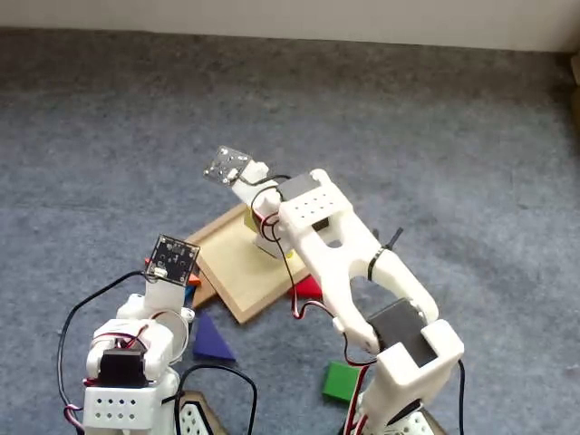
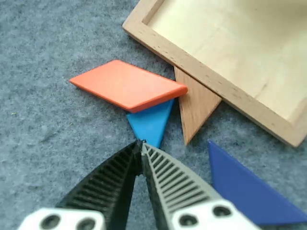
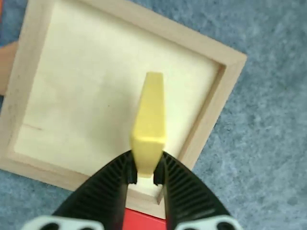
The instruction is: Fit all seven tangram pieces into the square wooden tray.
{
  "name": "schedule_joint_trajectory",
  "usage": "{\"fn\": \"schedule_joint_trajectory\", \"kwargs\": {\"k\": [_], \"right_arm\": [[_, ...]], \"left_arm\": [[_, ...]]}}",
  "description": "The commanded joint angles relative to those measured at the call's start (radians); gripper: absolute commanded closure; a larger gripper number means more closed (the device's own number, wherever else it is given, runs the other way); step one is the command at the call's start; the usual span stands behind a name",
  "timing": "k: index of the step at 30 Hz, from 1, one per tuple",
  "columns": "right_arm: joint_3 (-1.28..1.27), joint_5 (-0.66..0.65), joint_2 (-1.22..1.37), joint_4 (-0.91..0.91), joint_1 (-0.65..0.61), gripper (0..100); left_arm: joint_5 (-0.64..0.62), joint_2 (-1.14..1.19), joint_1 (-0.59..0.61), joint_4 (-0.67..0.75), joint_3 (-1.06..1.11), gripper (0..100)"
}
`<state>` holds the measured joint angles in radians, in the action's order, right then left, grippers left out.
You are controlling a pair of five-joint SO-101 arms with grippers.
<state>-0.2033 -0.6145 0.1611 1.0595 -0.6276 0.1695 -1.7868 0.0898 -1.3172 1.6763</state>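
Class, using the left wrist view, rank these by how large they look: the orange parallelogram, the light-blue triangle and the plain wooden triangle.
1. Orange parallelogram.
2. Plain wooden triangle, partly hidden by the square wooden tray.
3. Light-blue triangle, partly covered by the parallelogram.

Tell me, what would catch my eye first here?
The right gripper pinches a yellow wooden block on edge over the square wooden tray. By the tray's outer edge, a flat orange parallelogram lies against a light blue triangle, just ahead of the shut left gripper.
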Motion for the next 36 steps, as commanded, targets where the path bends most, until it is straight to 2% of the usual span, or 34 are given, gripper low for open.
{"fn": "schedule_joint_trajectory", "kwargs": {"k": [1,7,13,19,21,26,30,36], "right_arm": [[0.007,-0.078,-0.059,-0.007,0.027,99.2],[0.007,-0.184,-0.056,0.015,0.041,99.1],[0.007,-0.183,-0.054,0.065,0.038,98.0],[0.016,-0.183,-0.059,0.170,0.024,80.5],[0.018,-0.183,-0.061,0.191,0.024,78.4],[0.019,-0.187,-0.064,0.254,0.021,78.6],[0.013,-0.187,-0.124,0.277,-0.036,79.2],[-0.013,-0.183,-0.311,0.280,-0.105,87.4]], "left_arm": [[0.006,-0.030,0.007,-0.005,0.021,99],[0.006,-0.030,0.007,-0.005,0.021,99],[0.006,-0.030,0.007,-0.005,0.021,99],[0.006,-0.030,0.007,-0.005,0.021,99],[0.006,-0.030,0.007,-0.005,0.021,99],[0.006,-0.030,0.007,-0.005,0.021,99],[0.006,-0.030,0.007,-0.005,0.021,99],[0.006,-0.030,0.007,-0.005,0.021,99]]}}
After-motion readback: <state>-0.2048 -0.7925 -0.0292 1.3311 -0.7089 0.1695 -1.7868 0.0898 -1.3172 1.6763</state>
